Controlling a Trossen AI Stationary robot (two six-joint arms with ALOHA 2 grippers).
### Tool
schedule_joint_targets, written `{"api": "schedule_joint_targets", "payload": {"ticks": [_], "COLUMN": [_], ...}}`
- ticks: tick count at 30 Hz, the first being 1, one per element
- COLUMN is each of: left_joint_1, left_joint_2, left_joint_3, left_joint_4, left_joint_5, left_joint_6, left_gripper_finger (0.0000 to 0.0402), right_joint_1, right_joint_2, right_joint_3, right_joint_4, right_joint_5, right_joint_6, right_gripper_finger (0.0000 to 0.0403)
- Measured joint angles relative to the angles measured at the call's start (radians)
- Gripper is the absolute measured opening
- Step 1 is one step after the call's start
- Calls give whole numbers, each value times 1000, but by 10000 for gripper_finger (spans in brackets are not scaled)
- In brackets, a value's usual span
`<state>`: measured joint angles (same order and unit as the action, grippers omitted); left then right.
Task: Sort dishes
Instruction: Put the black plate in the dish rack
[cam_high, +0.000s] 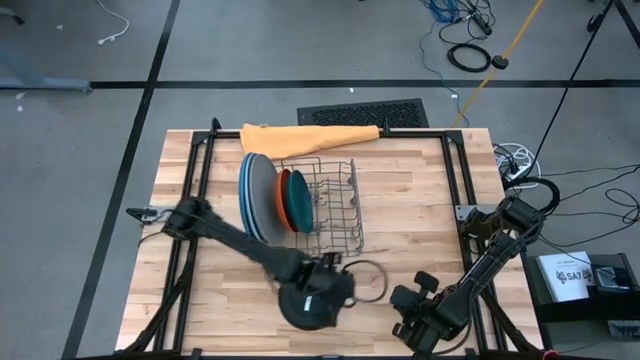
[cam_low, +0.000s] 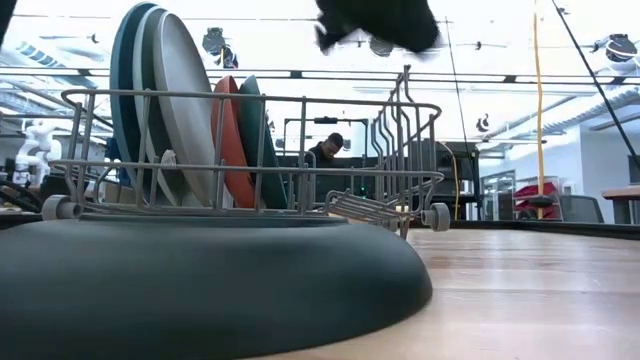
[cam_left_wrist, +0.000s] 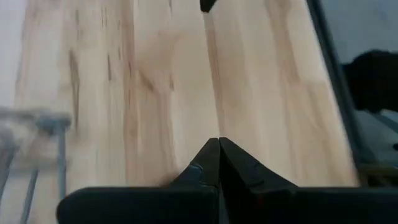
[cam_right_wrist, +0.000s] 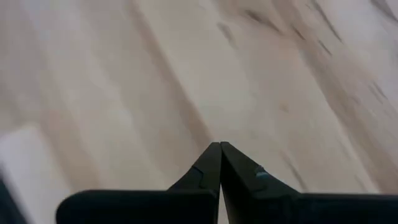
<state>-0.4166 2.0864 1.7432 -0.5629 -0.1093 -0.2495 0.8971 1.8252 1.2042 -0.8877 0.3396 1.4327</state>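
Plates (cam_high: 268, 195) upright in rack (cam_high: 335, 205); black plate (cam_high: 305, 303) flat, seemingly under left gripper (cam_left_wrist: 219, 142); both grippers closed, empty.

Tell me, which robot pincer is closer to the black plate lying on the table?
Left. The left pincer is shut above the round black plate; the right pincer, also shut, sits farther off beside it.

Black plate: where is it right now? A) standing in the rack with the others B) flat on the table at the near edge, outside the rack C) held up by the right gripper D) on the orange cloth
B: the black plate lies flat on the table in front of the rack, under the left arm.
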Motion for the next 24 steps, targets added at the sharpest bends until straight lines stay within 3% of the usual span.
{"api": "schedule_joint_targets", "payload": {"ticks": [6,13,19,24], "left_joint_1": [-117,-275,-398,-480], "left_joint_2": [-108,-102,-100,-99], "left_joint_3": [0,-21,-195,-389], "left_joint_4": [-149,-178,-110,22], "left_joint_5": [-116,-330,-632,-752], "left_joint_6": [-163,-324,-622,-921], "left_gripper_finger": [5,5,5,11], "right_joint_1": [-5,-34,-73,-98], "right_joint_2": [0,35,137,212], "right_joint_3": [0,0,0,-1], "right_joint_4": [222,415,526,570], "right_joint_5": [169,293,288,282], "right_joint_6": [-158,-466,-630,-684], "right_gripper_finger": [0,0,6,47]}}
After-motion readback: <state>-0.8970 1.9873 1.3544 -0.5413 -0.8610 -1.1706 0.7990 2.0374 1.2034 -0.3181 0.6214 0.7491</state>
